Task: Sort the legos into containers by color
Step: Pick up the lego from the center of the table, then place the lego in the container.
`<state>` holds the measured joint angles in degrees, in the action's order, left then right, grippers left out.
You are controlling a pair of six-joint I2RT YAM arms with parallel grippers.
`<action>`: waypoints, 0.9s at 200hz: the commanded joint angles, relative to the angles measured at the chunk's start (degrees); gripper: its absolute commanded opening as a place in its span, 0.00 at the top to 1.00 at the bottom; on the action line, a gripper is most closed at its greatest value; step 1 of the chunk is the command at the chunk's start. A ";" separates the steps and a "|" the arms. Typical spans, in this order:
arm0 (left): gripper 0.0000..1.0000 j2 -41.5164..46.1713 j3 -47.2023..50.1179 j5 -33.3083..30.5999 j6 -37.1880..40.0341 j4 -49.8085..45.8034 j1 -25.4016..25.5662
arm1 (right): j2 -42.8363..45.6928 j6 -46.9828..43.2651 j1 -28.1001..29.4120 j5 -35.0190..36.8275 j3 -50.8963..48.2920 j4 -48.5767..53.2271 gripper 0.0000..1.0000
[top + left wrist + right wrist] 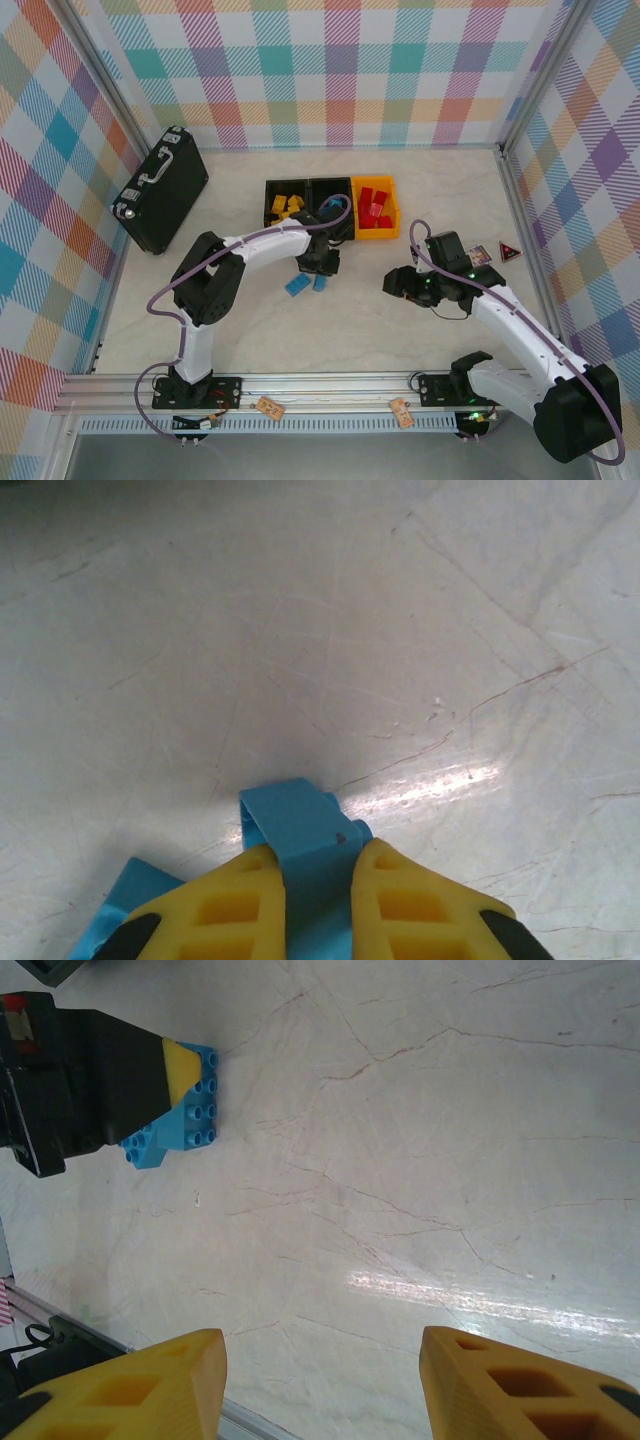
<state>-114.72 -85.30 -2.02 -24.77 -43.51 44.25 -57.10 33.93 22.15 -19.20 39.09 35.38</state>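
**Figure. Pick-up of a blue brick, three views.** The left gripper (318,268) is lowered to the table (350,340), just in front of the bins. In the left wrist view we see its yellow fingers (225,910) clamped on the two flanks of a blue brick (300,825), which rests on the table. A second blue brick (115,910) lies just beside it.

We judge that the side-on grip lets the brick be lifted clear of its neighbour. The left black bin (270,190) holds yellow bricks (288,206) and the yellow-orange bin (392,215) holds red bricks (372,208). We therefore take the middle black bin (322,186) as the place for blue.

The right gripper (400,283) hovers well apart, fingers (140,1385) spread and holding nothing, presumably kept out of the left arm's way.
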 commanded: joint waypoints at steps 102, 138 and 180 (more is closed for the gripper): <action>0.91 -5.30 -25.08 -2.98 1.15 -9.57 -4.39 | 0.36 2.62 0.35 -2.95 -0.79 -3.69 0.46; 0.91 -13.42 -39.16 -6.35 2.93 -14.50 -6.77 | 0.48 3.12 0.33 -2.86 -1.17 -4.25 0.46; 0.90 -21.40 -51.26 -9.52 2.11 -18.48 -9.13 | 0.19 3.37 0.35 -2.77 -1.58 -4.65 0.46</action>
<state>-132.99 -131.33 -8.71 -22.87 -56.62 36.27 -57.10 36.69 22.15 -20.93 38.22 32.05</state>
